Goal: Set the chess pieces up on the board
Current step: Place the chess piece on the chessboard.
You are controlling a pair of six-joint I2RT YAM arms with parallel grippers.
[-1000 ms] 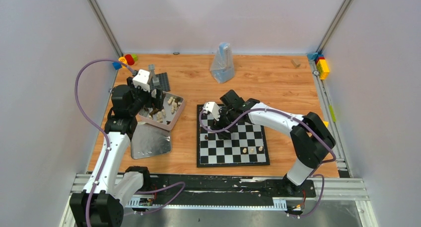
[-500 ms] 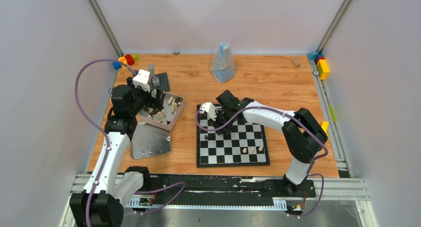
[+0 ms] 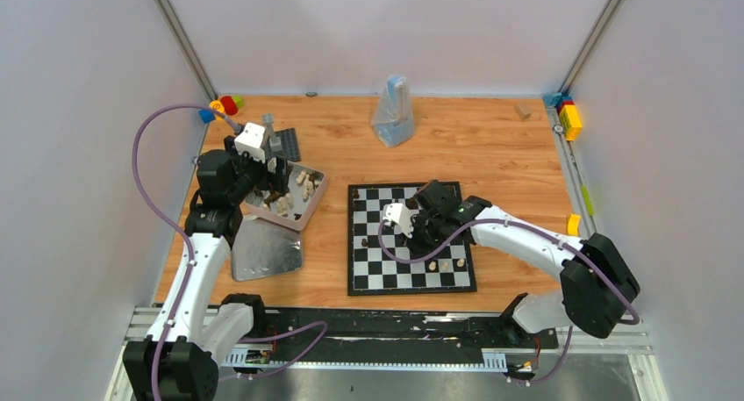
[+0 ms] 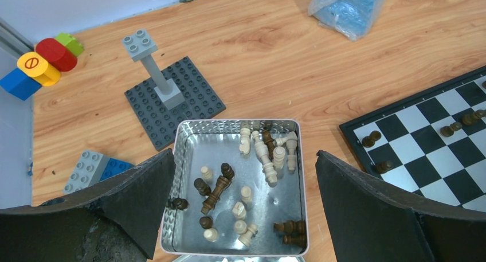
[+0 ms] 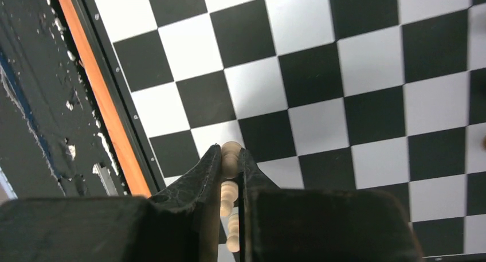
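The board (image 3: 368, 278) lies right of centre. My right gripper (image 3: 427, 241) hangs over its near middle, shut on nothing; a cream chess piece (image 5: 231, 153) that stands on the board shows between the pads. Two more cream pieces (image 5: 228, 194) show below, behind the fingers. Three cream pieces (image 3: 446, 265) stand on the board's near rows, and dark pieces (image 4: 373, 139) stand along its left side. My left gripper (image 4: 238, 210) is open above the silver tin (image 4: 289, 216), which holds several dark and cream pieces (image 4: 218, 190) lying loose.
The tin's lid (image 3: 268, 247) lies in front of the tin. A dark grey studded plate with a brick tower (image 4: 172, 98) stands behind it. A clear plastic bag (image 3: 392, 111) sits at the back, with coloured bricks (image 3: 224, 105) in the far corners.
My right gripper has swung from the board's left side towards its near middle. The left arm has not moved.
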